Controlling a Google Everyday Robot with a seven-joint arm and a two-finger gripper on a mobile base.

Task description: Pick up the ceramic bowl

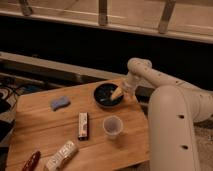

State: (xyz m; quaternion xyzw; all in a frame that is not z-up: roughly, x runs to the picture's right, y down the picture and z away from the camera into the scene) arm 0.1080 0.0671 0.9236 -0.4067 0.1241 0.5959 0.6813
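Observation:
The ceramic bowl [106, 94] is round, shallow and glossy black, and sits near the far right edge of the wooden table [45, 125]. My gripper [117, 92] hangs at the end of the white arm and sits at the bowl's right rim, its pale tip over the bowl's inside. The small translucent plastic cup [112, 126] stands in front of the bowl, nearer to me.
A blue sponge [60, 103] lies at the left. A dark snack bar [83, 124] lies in the middle. A white packet [62, 155] and a red object [31, 161] lie at the front left. My white arm body [172, 130] fills the right side.

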